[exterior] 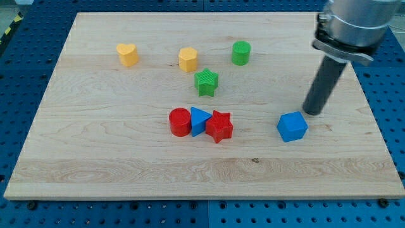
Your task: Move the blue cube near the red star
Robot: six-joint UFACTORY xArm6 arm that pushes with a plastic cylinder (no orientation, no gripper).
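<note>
The blue cube (292,126) sits on the wooden board at the view's right of centre. The red star (219,126) lies at the board's middle, well to the left of the cube, with bare board between them. My tip (311,112) is at the end of the dark rod coming down from the view's top right. It rests just above and to the right of the blue cube, very close to its upper right corner.
A blue triangle (199,120) touches the red star's left side, and a red cylinder (180,121) touches the triangle. A green star (206,82), green cylinder (240,52), yellow hexagon (188,59) and yellow heart (127,54) lie toward the view's top.
</note>
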